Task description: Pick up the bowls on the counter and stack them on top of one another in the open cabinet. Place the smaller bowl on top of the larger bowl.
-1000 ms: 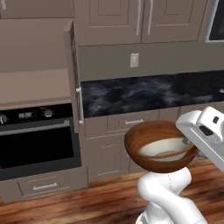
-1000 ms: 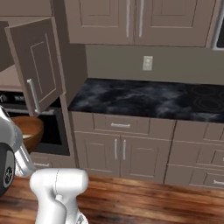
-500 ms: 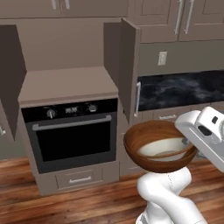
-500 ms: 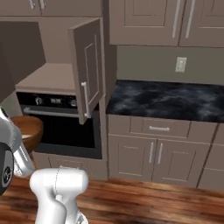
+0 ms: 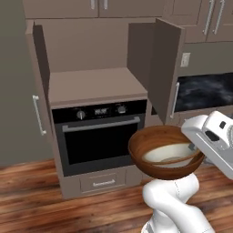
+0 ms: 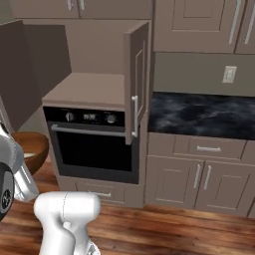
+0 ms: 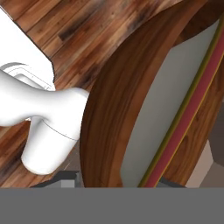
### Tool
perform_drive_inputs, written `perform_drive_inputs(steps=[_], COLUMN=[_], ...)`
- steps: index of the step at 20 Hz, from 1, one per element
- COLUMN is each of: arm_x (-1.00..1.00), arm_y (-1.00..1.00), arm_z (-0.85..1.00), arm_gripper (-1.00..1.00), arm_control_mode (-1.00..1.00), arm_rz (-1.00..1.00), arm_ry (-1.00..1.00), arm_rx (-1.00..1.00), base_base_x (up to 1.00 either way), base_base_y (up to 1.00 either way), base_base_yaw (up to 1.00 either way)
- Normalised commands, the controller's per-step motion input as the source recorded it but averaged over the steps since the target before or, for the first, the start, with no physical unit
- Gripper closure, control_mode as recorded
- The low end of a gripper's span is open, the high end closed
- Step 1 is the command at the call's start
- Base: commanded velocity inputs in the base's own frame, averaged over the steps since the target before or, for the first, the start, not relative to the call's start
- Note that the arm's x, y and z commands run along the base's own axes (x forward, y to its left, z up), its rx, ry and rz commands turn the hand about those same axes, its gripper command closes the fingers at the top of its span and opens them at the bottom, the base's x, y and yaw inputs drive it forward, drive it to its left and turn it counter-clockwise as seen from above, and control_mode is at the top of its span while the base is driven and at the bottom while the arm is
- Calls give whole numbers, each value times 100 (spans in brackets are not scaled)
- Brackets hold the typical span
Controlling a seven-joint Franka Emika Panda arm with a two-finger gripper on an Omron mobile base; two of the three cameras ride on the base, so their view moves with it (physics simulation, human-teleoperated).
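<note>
The gripper carries the larger bowl (image 5: 164, 157) with the smaller bowl (image 5: 169, 154) nested inside. The open cabinet (image 5: 93, 84) stands above the oven (image 5: 101, 136).

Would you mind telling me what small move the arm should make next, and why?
Probably lift the larger bowl, with the smaller bowl nested inside, up and forward toward the open cabinet, because the stack hangs below the cabinet floor, in front of the oven.

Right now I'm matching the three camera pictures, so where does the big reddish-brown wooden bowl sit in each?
Left base view: big reddish-brown wooden bowl at lower right, the smaller cream-white bowl nested inside.
Right base view: at the left edge, halfway down.
Hand view: its wall fills the middle.
Shared landmark: the black oven under the open cabinet.
</note>
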Motion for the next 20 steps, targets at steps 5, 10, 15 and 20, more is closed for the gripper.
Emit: perform_drive_inputs(steps=[5,10,15,20], arm_x=[0,0,0,0], arm_y=[0,0,0,0], arm_z=[0,0,0,0], arm_gripper=[100,100,100,100], arm_control_mode=[100,100,100,100], arm_rz=[0,0,0,0], arm_ry=[0,0,0,0], arm_rx=[0,0,0,0], base_base_x=[0,22,53,50], base_base_y=[13,1,16,19], base_base_yaw=[0,0,-2,-2])
